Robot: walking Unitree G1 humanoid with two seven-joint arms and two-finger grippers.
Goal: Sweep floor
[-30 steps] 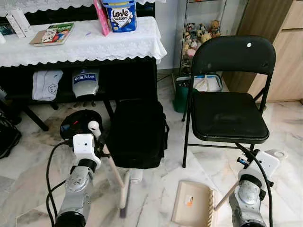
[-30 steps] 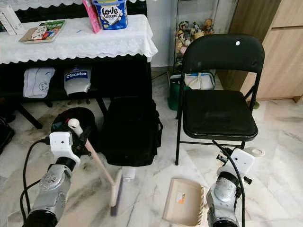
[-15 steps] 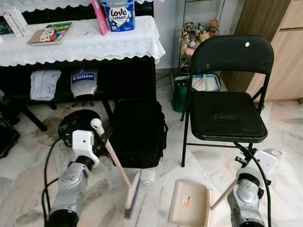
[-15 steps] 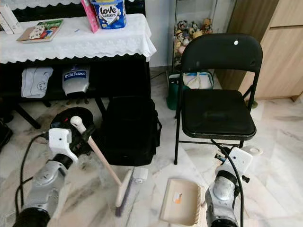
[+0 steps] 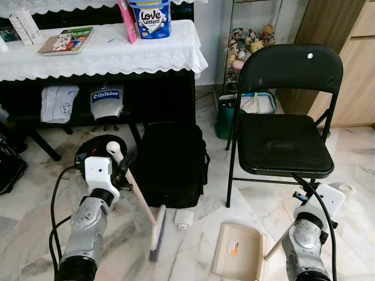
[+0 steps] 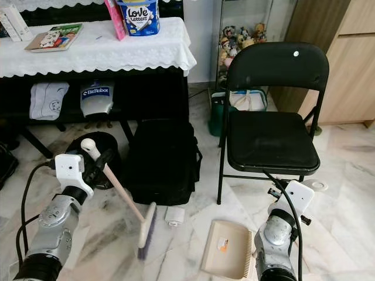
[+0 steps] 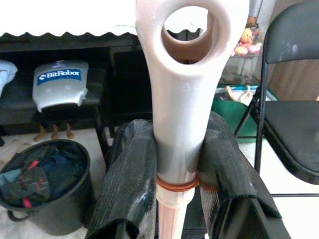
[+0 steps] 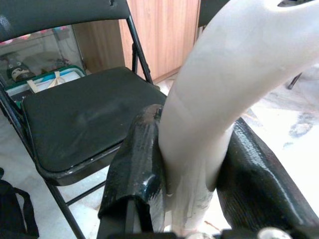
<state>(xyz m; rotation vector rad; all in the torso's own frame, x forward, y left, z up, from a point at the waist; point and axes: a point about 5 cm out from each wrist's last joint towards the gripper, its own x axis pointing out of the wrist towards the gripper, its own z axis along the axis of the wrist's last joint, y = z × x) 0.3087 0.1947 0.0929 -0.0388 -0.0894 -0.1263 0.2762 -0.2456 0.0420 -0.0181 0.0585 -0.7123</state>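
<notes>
My left gripper [image 7: 177, 172] is shut on the cream handle of a hand brush [image 5: 140, 199]. The handle slants down to the brush head [image 5: 157, 232], which rests on the marble floor in front of a black bag. A small white scrap [image 5: 183, 219] lies just right of the brush head, a short gap apart. A beige dustpan [image 5: 237, 253] lies flat on the floor further right, its comb edge on its right side. My right gripper [image 8: 192, 172] is shut on the dustpan's pale handle [image 5: 276, 246], below the chair's front edge.
A black bag [image 5: 171, 163] stands just behind the brush. A black folding chair [image 5: 284, 140] stands to the right, above the dustpan. A dark bin [image 5: 94, 151] with clothes sits at the left. Behind is a table with a white lace cloth [image 5: 105, 52].
The brush head pushed the white scrap right towards the dustpan, then drew back a little to the left. The right arm and the dustpan have stayed put.
</notes>
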